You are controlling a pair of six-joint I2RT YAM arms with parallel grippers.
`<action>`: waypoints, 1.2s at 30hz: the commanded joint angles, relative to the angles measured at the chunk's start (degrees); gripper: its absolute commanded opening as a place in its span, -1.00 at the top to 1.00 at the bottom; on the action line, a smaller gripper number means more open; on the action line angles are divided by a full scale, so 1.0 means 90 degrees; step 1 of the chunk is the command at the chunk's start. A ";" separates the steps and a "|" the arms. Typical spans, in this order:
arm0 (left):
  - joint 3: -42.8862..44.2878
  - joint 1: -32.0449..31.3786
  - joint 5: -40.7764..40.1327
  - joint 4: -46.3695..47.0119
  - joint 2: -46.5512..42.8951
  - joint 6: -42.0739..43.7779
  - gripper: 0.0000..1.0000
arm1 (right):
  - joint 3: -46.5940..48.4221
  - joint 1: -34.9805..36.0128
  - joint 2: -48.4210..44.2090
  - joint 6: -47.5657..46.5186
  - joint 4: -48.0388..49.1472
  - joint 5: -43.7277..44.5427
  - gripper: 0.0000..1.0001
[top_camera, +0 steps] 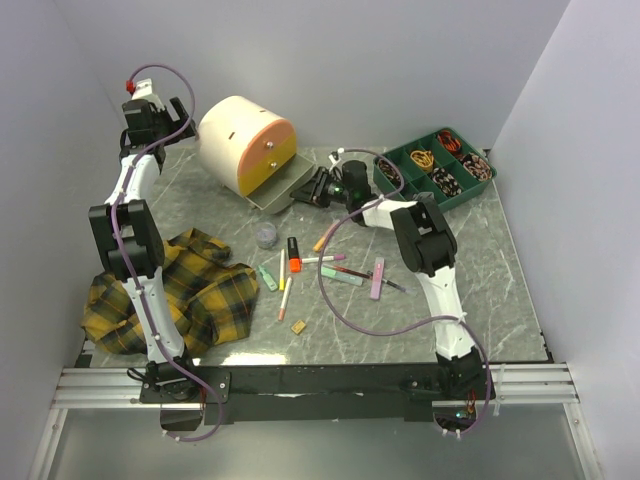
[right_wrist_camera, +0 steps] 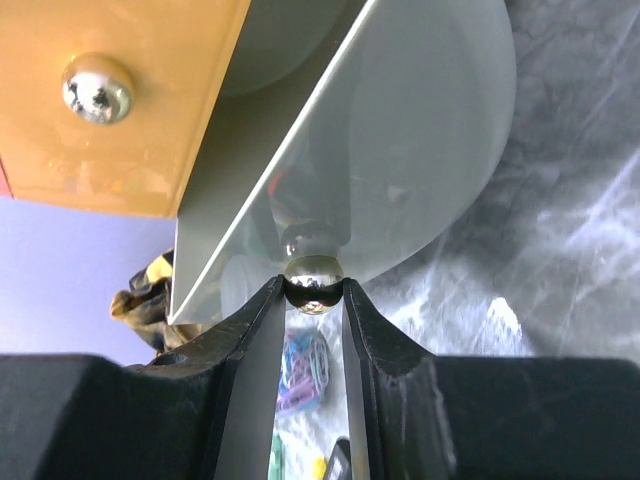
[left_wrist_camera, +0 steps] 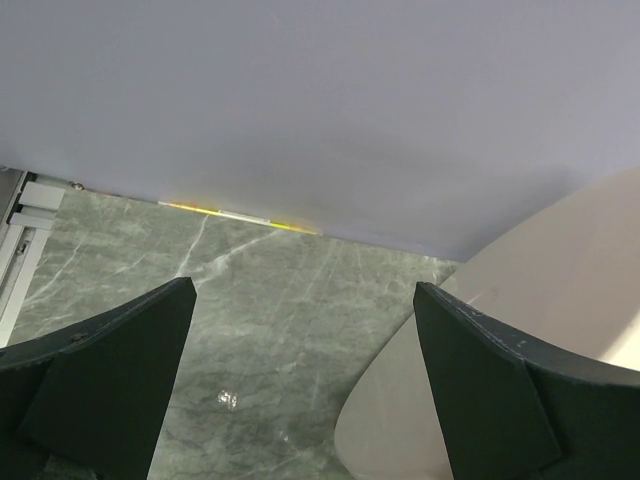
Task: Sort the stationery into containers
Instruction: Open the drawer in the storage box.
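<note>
The cream drum chest (top_camera: 240, 140) stands at the back left, its orange drawer (right_wrist_camera: 120, 100) closed. Its lower drawer (top_camera: 280, 186) is pulled out onto the table. My right gripper (top_camera: 318, 188) is shut on that drawer's metal knob (right_wrist_camera: 313, 280). My left gripper (top_camera: 185, 115) is open and empty beside the chest's left side, whose cream wall (left_wrist_camera: 540, 330) shows by the right finger. The stationery lies mid-table: a clear pot (top_camera: 266, 235), an orange highlighter (top_camera: 294, 254), a green marker (top_camera: 268, 278), a pink highlighter (top_camera: 377, 278), thin pens (top_camera: 325, 259) and a tan block (top_camera: 298, 326).
A green compartment tray (top_camera: 400, 160) with small items stands at the back right. A yellow-black plaid cloth (top_camera: 180, 290) lies at the front left. Walls close in the back and both sides.
</note>
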 commanded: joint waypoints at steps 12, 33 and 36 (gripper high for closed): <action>-0.0018 0.0088 -0.0417 0.0221 -0.0666 0.0304 -0.98 | -0.0627 -0.0394 -0.1138 -0.0488 -0.0049 -0.0275 0.54; -0.0076 0.0098 -0.0564 0.0162 -0.1036 0.0461 -0.99 | -0.1555 -0.0453 -0.1548 -0.0341 0.0225 -0.0372 -0.11; -0.0155 0.0107 -0.0477 0.0162 -0.1202 0.0470 -0.99 | -0.1867 -0.0541 -0.1821 -0.0410 0.0312 -0.0509 -0.14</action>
